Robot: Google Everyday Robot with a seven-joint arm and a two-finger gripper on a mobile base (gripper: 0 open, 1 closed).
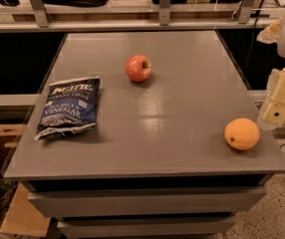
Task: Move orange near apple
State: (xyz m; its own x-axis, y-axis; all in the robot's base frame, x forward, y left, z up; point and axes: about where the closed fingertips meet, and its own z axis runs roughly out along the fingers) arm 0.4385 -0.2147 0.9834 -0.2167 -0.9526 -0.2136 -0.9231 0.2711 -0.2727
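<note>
The orange (242,134) is a round orange-yellow fruit with a small dark spot. It lies on the grey table (157,118) near the front right corner. The apple (138,67) is red with yellowish patches and sits in the far middle of the table, well apart from the orange. My gripper (278,103) hangs at the right edge of the view, just right of and above the orange, beyond the table's right edge. It holds nothing that I can see.
A dark blue chip bag (69,107) lies flat on the left part of the table. A shelf with metal posts (165,4) runs behind the table. Drawers (142,200) show below the table's front edge.
</note>
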